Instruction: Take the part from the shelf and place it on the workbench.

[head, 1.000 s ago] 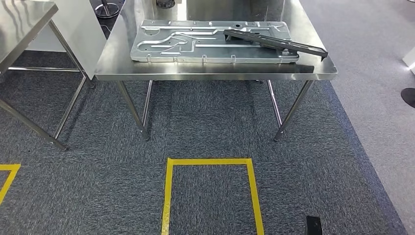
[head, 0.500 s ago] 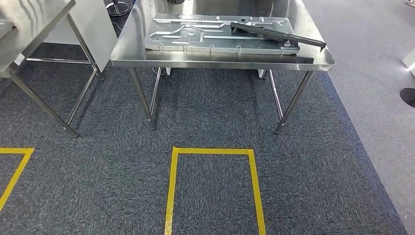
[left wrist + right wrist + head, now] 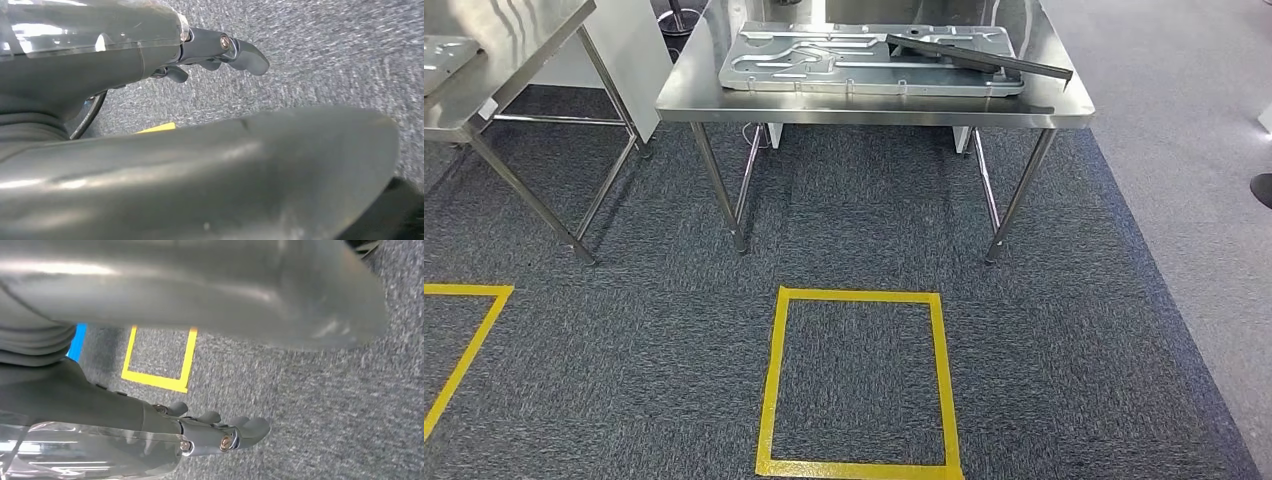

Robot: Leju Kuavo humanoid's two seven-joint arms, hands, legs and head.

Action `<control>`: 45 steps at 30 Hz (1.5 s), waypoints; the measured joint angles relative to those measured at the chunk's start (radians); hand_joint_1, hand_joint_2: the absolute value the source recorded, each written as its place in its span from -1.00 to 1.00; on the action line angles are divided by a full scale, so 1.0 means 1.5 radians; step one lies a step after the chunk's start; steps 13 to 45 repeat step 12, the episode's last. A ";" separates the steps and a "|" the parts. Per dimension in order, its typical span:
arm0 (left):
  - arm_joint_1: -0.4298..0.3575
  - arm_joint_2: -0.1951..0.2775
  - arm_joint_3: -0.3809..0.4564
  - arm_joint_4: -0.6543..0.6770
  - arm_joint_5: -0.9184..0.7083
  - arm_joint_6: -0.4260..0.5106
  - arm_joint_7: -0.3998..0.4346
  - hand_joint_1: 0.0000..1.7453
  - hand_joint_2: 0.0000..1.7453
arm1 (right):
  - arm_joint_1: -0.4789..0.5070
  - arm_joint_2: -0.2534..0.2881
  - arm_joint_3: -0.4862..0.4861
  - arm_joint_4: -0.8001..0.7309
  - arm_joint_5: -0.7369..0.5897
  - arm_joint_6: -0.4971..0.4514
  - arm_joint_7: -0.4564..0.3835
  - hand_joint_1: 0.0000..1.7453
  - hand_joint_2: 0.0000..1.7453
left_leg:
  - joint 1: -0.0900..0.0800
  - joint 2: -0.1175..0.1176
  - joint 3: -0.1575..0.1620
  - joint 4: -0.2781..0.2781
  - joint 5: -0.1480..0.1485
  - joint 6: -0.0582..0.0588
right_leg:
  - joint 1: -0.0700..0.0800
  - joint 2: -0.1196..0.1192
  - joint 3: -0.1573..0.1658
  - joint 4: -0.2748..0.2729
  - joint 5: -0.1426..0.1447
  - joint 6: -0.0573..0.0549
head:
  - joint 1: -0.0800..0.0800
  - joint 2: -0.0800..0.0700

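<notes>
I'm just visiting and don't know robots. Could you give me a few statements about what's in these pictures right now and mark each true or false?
1. A long dark part lies on top of a silver metal panel on the steel table. True.
2. The left hand is holding the dark part. False: it holds nothing and hangs over the grey carpet.
3. A yellow taped rectangle is marked on the carpet in front of the table. True.
4. The right hand grips a tool. False: it holds nothing, fingers apart above the carpet.
5. The floor under the table is bare wood. False: it is grey carpet.
</notes>
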 joint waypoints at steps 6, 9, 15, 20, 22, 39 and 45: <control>-0.001 0.000 -0.003 0.000 -0.004 0.009 0.000 -1.00 1.00 | -0.002 -0.008 0.006 0.007 0.008 0.002 -0.018 -1.00 -1.00 | -0.007 0.001 0.093 -0.148 0.007 0.022 | 0.002 -0.004 -0.012 0.010 0.004 0.015 | 0.000 0.000; 0.002 0.000 -0.004 0.000 -0.001 0.008 0.002 -1.00 1.00 | -0.004 -0.007 0.017 0.009 0.024 0.005 -0.050 -1.00 0.50 | -0.002 0.001 0.091 -0.161 0.016 0.035 | 0.000 0.005 -0.036 0.058 -0.028 0.025 | 0.000 0.000; 0.001 -0.001 -0.004 0.000 0.006 -0.004 0.005 -1.00 1.00 | -0.005 -0.004 0.025 0.009 0.030 0.009 -0.080 -1.00 1.00 | -0.004 0.001 0.084 -0.161 0.020 0.039 | -0.006 0.010 -0.093 0.173 -0.084 0.031 | 0.000 0.000; 0.001 -0.001 -0.004 0.000 0.006 -0.004 0.005 -1.00 1.00 | -0.005 -0.004 0.025 0.009 0.030 0.009 -0.080 -1.00 1.00 | -0.004 0.001 0.084 -0.161 0.020 0.039 | -0.006 0.010 -0.093 0.173 -0.084 0.031 | 0.000 0.000; 0.001 -0.001 -0.004 0.000 0.006 -0.004 0.005 -1.00 1.00 | -0.005 -0.004 0.025 0.009 0.030 0.009 -0.080 -1.00 1.00 | -0.004 0.001 0.084 -0.161 0.020 0.039 | -0.006 0.010 -0.093 0.173 -0.084 0.031 | 0.000 0.000; 0.001 -0.001 -0.004 0.000 0.006 -0.004 0.005 -1.00 1.00 | -0.005 -0.004 0.025 0.009 0.030 0.009 -0.080 -1.00 1.00 | -0.004 0.001 0.084 -0.161 0.020 0.039 | -0.006 0.010 -0.093 0.173 -0.084 0.031 | 0.000 0.000; 0.001 -0.001 -0.004 0.000 0.006 -0.004 0.005 -1.00 1.00 | -0.005 -0.004 0.025 0.009 0.030 0.009 -0.080 -1.00 1.00 | -0.004 0.001 0.084 -0.161 0.020 0.039 | -0.006 0.010 -0.093 0.173 -0.084 0.031 | 0.000 0.000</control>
